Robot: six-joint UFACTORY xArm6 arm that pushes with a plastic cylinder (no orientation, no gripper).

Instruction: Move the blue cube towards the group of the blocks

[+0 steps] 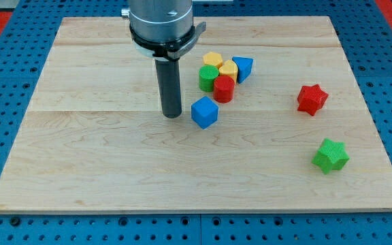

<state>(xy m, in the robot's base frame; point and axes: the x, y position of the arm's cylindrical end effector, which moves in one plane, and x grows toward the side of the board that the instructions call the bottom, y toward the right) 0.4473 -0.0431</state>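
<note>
The blue cube [205, 112] sits near the board's middle, just below and left of a tight group of blocks. The group holds a green cylinder [208, 78], a red cylinder [224, 88], a yellow hexagonal block [213, 60], a second yellow block [229, 69] and a blue triangular block [243, 68]. My tip [172, 114] rests on the board just left of the blue cube, with a small gap between them.
A red star block [312, 99] lies at the view's right. A green star block [331, 156] lies below it at the lower right. The wooden board [80, 156] sits on a blue pegboard table.
</note>
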